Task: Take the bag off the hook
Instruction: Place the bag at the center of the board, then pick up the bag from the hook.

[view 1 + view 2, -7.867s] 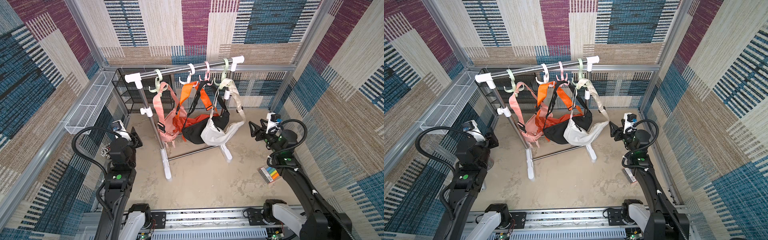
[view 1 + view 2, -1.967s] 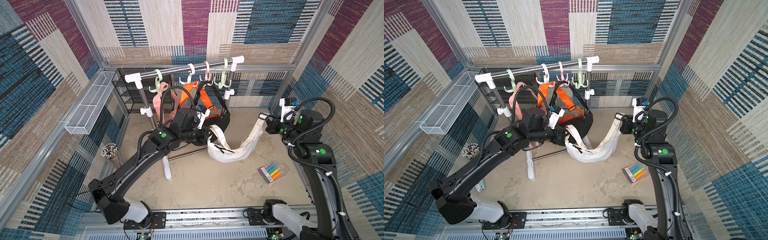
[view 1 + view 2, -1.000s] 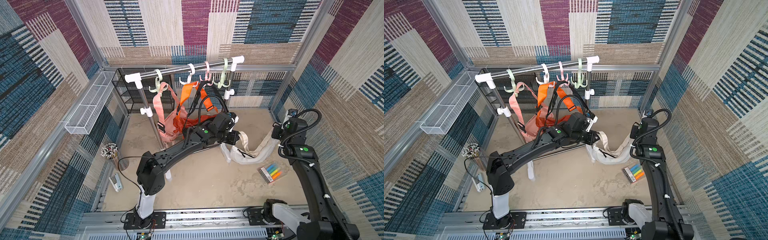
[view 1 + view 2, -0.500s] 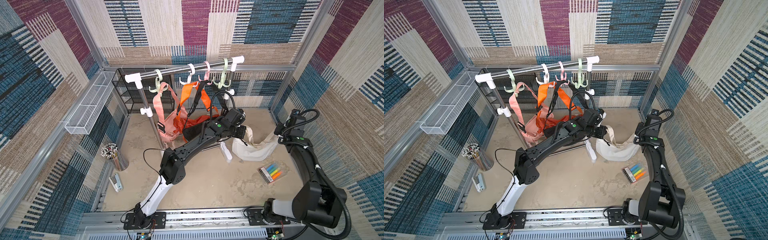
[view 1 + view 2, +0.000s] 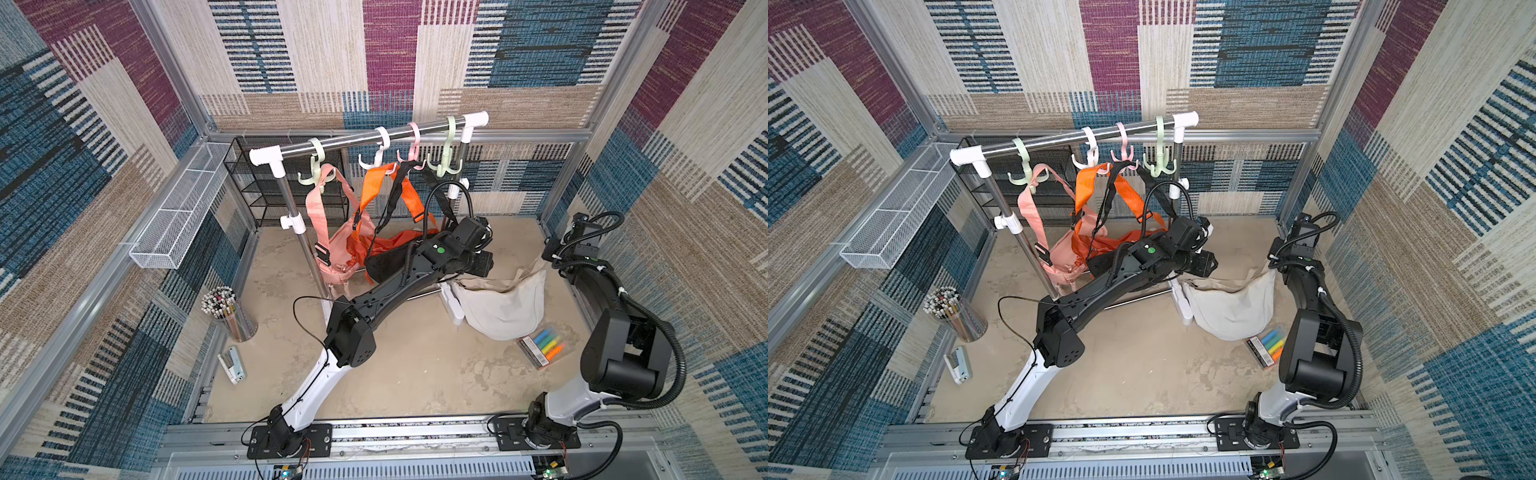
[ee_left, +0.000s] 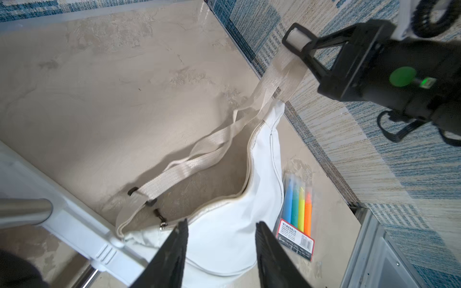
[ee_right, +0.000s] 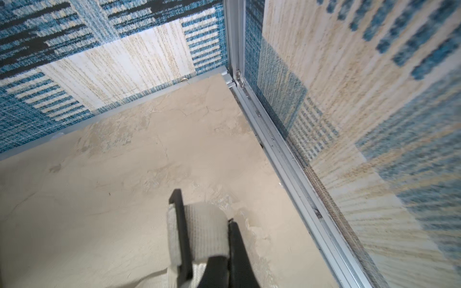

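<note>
Beige floor [image 5: 395,365], white bag [image 5: 503,307] off the hook [image 5: 446,160].
The bag rests beside the foot of the rack [image 5: 361,139]; left gripper [image 6: 222,222] spread open above it, right gripper [image 7: 204,214] pinching its strap [image 6: 282,74].

Left claw [image 6: 222,223], jaws apart, hangs over the white bag [image 6: 264,162].

I see the cream fabric sling bag [image 5: 505,311] as plain, unpatterned. The flat clear-plastic marker pack [image 5: 545,348] shows blue, green, yellow and orange. The woven wall panels [image 5: 390,45] carry maroon, blue and beige stripes.
</note>
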You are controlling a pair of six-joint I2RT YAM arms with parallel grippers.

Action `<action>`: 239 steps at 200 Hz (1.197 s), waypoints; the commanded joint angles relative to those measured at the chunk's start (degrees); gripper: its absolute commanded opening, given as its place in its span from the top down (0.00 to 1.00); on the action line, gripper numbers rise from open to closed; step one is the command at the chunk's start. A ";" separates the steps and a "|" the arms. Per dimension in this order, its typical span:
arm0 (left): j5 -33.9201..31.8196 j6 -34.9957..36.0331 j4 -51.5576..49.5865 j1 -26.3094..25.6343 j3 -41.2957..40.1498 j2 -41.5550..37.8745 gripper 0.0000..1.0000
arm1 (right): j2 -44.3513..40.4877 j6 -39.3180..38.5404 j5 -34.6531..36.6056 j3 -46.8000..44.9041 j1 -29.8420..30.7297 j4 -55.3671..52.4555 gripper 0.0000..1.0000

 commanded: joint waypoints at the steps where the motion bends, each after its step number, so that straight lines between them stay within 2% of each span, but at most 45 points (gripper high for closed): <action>1: -0.56 1.19 -0.39 0.02 0.46 -1.23 0.53 | 2.18 0.97 -1.34 1.19 -0.19 3.33 1.00; 74: 1.53 1.55 -2.73 0.09 0.06 -5.26 0.54 | 14.07 1.84 -2.31 13.90 -0.63 0.46 1.00; 88: 2.15 1.79 -2.99 0.08 -0.17 -6.11 0.54 | 14.54 2.39 -2.94 14.91 -0.63 -0.80 0.81; 102: 2.64 2.05 -3.29 0.08 -0.20 -6.78 0.54 | 14.13 3.11 -3.36 15.09 -0.63 -1.80 0.56; 136: 5.25 1.93 -3.86 -0.05 -0.98 -8.98 0.55 | 10.78 4.24 -2.14 14.48 -0.63 -5.23 0.40; 165: 7.27 1.23 -4.03 -0.10 -3.97 -12.22 0.58 | 5.72 5.32 -4.02 14.01 -0.63 -7.84 0.38; 239: 18.04 1.85 -4.22 -0.29 -11.32 -17.65 0.61 | -13.47 10.28 -19.32 5.03 -0.55 -9.72 0.39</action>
